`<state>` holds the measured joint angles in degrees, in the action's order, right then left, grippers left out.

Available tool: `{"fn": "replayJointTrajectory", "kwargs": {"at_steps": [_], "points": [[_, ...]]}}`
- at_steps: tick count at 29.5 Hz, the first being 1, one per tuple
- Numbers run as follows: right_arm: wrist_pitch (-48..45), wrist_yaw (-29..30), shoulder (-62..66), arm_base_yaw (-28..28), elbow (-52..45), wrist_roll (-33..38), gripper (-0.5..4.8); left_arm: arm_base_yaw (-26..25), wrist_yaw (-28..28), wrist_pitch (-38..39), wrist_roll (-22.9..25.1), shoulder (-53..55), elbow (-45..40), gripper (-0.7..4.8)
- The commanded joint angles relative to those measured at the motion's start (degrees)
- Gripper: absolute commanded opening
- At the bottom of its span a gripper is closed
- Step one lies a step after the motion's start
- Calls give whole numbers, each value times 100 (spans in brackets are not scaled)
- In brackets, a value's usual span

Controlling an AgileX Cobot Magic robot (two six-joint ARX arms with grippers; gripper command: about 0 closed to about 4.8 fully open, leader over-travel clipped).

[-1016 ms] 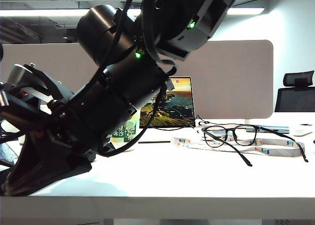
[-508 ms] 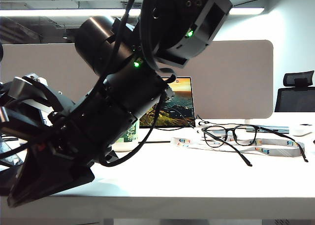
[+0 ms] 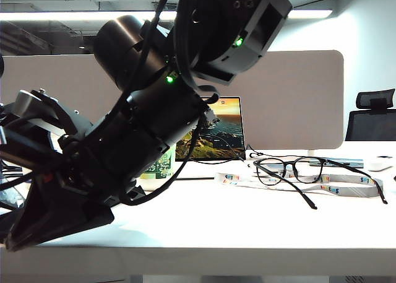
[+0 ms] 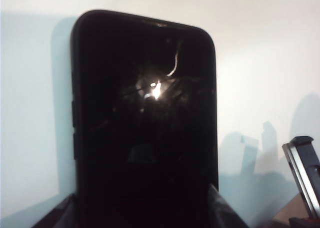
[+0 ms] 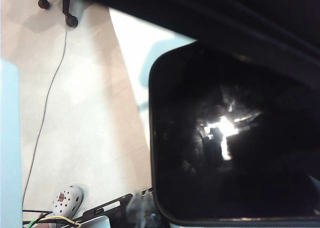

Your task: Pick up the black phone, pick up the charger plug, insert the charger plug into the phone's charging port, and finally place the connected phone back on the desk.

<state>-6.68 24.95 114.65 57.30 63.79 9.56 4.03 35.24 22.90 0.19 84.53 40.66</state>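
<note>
The left gripper [image 4: 145, 223], mostly cut off, grasps one black phone [image 4: 145, 123] above the desk [image 3: 247, 227]. The right gripper's clenched fingers and any plug are hidden; one pair of glasses [image 3: 291, 169] lies there.

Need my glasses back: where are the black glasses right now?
In the exterior view, the black glasses lie on the white desk, right of centre, on a printed lanyard.

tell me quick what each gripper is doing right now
left gripper: closed on the black phone, held up off the desk.
right gripper: shut, at the phone's end; no charger plug can be made out.
</note>
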Motion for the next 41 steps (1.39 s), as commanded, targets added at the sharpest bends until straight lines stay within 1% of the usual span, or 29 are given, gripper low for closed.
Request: {"fn": "replayJointTrajectory", "kwargs": {"at_steps": [1, 5, 10, 12, 14, 16, 17, 19, 21, 26, 35, 41], "points": [[-118, -111, -26, -35, 26, 116, -3, 0, 72, 68, 2, 7, -11, 342], [-109, -236, -28, -111, 26, 140, -3, 0, 103, 74, 2, 7, -11, 342], [-85, -133, -57, -208, 26, 140, -3, 0, 101, 74, 2, 7, -11, 342], [35, 92, -197, -271, 26, 138, -3, 0, 98, 70, 2, 7, -11, 342], [334, -17, -483, -339, 24, 133, -3, 0, 76, 48, 2, 7, -11, 342], [496, -463, -756, -439, 22, 138, -3, 0, 7, -31, 0, 7, -11, 342], [496, -920, -855, -518, 24, 162, -3, 0, -81, -116, -17, 7, -11, 342], [476, -1335, -850, -662, 24, 450, -3, 0, -170, -249, -24, 7, -11, 342], [472, -1351, -715, -706, 24, 610, -3, 2, -203, -315, -28, 24, -11, 342], [472, -1528, -439, -789, 24, 1147, -3, 7, -199, -496, -243, 142, -11, 342], [321, -1478, -326, -820, 24, 1147, -3, 11, -125, -544, -245, 398, -11, 342], [208, -1386, -310, -817, 24, 1147, -3, 68, 107, -413, -258, 466, -11, 342]]}}
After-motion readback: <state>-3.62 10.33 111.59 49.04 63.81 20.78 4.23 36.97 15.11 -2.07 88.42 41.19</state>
